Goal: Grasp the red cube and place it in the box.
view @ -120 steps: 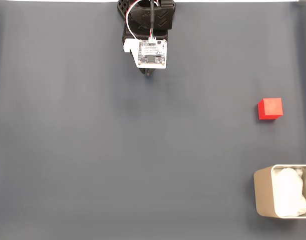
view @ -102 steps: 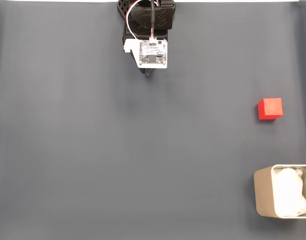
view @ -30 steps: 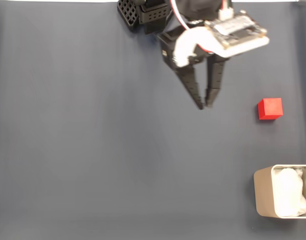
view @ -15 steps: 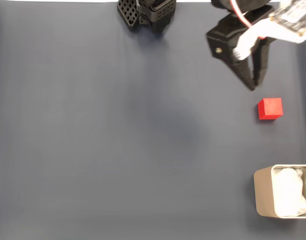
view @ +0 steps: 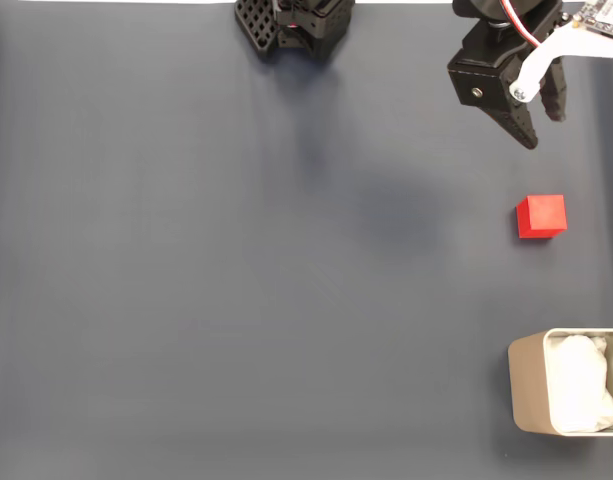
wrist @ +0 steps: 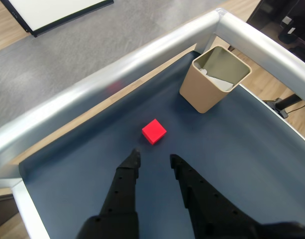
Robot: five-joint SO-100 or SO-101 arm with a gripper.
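**Claw open above the cube, box at the far corner**

In the wrist view the claw [wrist: 153,158] hangs with its two black fingers parted and nothing between them. Bare dark bench [view: 236,300] spreads wide to the left in the fixed view; a pale strip borders the far edge. Just beyond the fingertips lies the red cube [wrist: 153,131], small, matte, alone on the mat. Farther on stands the box [wrist: 214,78], a beige tin holding white padding [view: 581,385].
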